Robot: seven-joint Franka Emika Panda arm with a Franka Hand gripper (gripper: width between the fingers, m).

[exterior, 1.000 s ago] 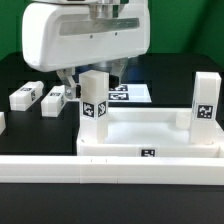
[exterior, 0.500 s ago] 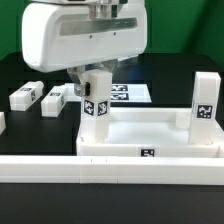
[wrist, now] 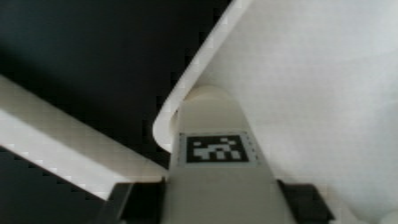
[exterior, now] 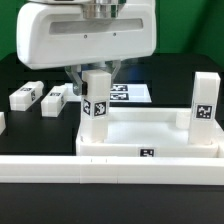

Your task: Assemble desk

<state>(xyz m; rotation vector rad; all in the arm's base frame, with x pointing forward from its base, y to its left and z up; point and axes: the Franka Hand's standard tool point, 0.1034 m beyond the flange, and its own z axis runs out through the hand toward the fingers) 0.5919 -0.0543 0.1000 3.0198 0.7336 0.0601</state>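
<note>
The white desk top (exterior: 150, 135) lies as a rimmed tray in the middle of the table. Two tagged white legs stand upright in its near corners, one on the exterior view's left (exterior: 96, 103) and one on the right (exterior: 203, 103). My gripper (exterior: 95, 78) reaches down over the left leg, with a finger against each side of its upper end. In the wrist view the leg (wrist: 217, 150) fills the gap between my dark fingers (wrist: 139, 205). Two more legs (exterior: 25, 96) (exterior: 55, 98) lie loose on the black table at the left.
The long low white rail (exterior: 60, 167) runs across the front of the desk top. The marker board (exterior: 128, 94) lies flat behind the desk top, partly hidden by the gripper. My large white wrist housing (exterior: 90, 35) hides the table behind it.
The gripper's fingers have come in from a wide spread to the sides of the left standing leg. The other parts have not moved.
</note>
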